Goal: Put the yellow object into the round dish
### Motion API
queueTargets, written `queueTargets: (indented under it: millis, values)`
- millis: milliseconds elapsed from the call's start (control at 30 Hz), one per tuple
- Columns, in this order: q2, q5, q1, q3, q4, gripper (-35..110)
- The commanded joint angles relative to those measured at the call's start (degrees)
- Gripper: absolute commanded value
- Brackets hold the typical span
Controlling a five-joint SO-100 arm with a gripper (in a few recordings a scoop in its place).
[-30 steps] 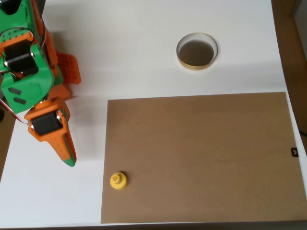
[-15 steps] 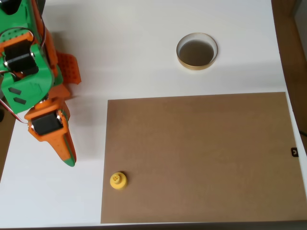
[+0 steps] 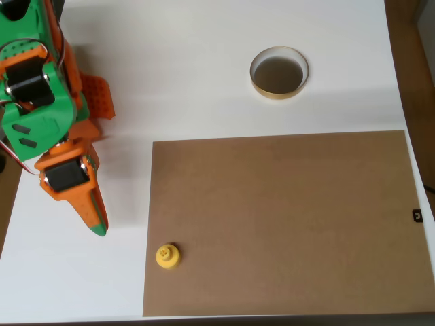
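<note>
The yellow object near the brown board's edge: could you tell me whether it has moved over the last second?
No. The yellow object sits at the same spot on the left edge of the brown board, as before.

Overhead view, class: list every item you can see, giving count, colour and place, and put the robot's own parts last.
yellow object: one, yellow, on the brown board's left edge near its lower corner.
round dish: one, tan rim with dark inside, on the white table towards the upper right.
brown board: one, brown, flat across the lower right of the table.
white table: one, white, beneath everything.
arm: one, green and orange, at the left edge.
end effector: one, orange with a green tip, pointing down the picture, left of the board, holding nothing.
</note>
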Motion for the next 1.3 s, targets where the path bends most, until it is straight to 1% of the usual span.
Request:
queueTargets:
  millis: [0,300,467,700,900,1067,1167,1267]
  values:
    - [1.14,-1.49,0.00,-3.96,0.26,1]
    - [1.05,-2.11,-1.93,-5.98,3.08,2]
    - [1.05,-4.39,-3.96,-6.77,5.19,10]
    - [1.05,-8.53,-9.05,-7.82,5.98,15]
    - [0.97,-8.96,-10.99,-10.72,8.00,23]
    - [0.88,-9.05,-12.48,-14.15,8.96,24]
    - [-3.96,-9.14,-13.18,-16.44,7.38,25]
    - [-14.59,-8.53,-12.92,-20.92,4.48,25]
